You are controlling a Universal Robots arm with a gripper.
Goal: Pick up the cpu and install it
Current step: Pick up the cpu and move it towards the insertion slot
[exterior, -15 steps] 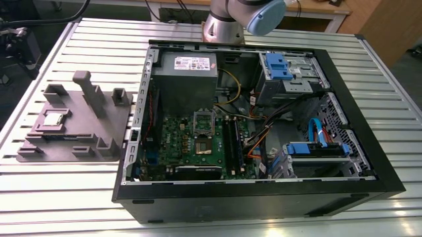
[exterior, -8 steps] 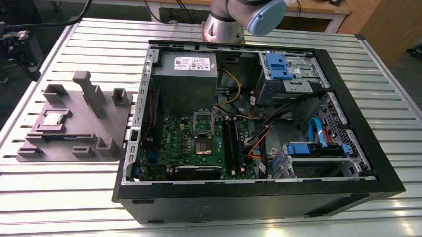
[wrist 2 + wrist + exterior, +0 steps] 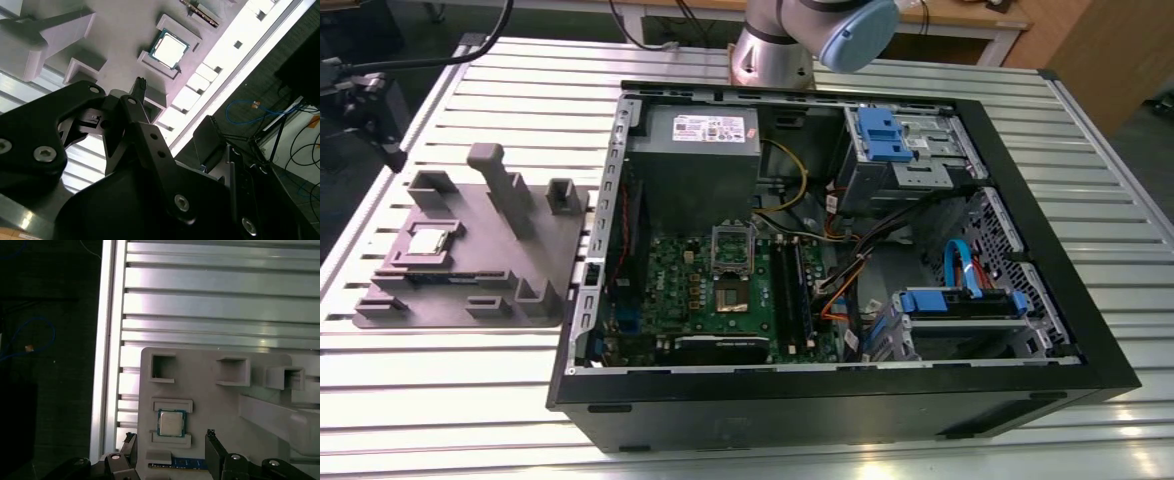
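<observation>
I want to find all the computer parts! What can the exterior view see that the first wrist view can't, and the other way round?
Exterior view's extras: the open computer case with the green motherboard and grey power supply inside, plus the arm's base behind it.
First wrist view's extras: the gripper, open, hovering over the tray with nothing held.
Both share: the cpu lying in the grey tray on the slatted metal table.

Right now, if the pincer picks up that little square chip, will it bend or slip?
Probably stiff: the cpu looks like a flat square with a metal top. That shiny top may be slippery. Lying flat, it likely won't roll.
</observation>
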